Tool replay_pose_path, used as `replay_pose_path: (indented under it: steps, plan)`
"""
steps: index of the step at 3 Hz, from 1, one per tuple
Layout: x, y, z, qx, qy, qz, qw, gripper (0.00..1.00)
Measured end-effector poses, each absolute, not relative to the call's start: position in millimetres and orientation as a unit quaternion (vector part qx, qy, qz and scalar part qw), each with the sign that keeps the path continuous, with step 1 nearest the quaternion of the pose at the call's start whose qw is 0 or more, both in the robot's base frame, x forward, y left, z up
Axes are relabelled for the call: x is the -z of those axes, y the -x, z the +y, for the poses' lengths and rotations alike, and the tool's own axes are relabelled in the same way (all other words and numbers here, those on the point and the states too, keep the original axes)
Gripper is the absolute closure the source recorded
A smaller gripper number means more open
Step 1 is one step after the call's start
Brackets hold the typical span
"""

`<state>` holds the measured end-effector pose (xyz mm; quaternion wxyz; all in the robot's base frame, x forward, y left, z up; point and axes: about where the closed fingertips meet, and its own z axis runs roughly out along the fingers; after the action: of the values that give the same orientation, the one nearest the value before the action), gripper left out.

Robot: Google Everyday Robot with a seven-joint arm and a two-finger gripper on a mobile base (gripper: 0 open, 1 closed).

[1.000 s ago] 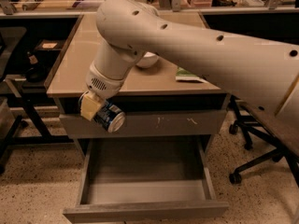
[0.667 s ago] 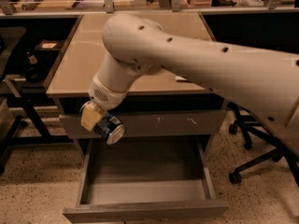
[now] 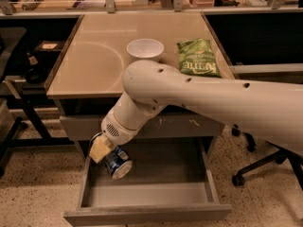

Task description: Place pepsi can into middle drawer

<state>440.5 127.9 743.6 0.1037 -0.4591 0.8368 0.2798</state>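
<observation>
The pepsi can, blue with a silver end, is held tilted in my gripper. The gripper is shut on the can at the lower end of my white arm. It hangs over the left part of the open middle drawer, just above its grey inner floor. The drawer is pulled out towards the camera, with a plain front panel. The closed drawer front with white scratch marks sits above it.
A white bowl and a green chip bag lie on the tan tabletop. A black office chair base stands at the right. Dark table legs stand at the left.
My arm has lowered and moved forward, bringing the can from in front of the scratched drawer front down into the open drawer's left side. The bowl and chip bag are now uncovered.
</observation>
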Motion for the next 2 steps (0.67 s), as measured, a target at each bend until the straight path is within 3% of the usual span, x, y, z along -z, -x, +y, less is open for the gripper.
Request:
replay_pose_path:
  steps: [2]
  plan:
    - [-702,-437,118,-0.281,0.432,0.852,0.09,1.0]
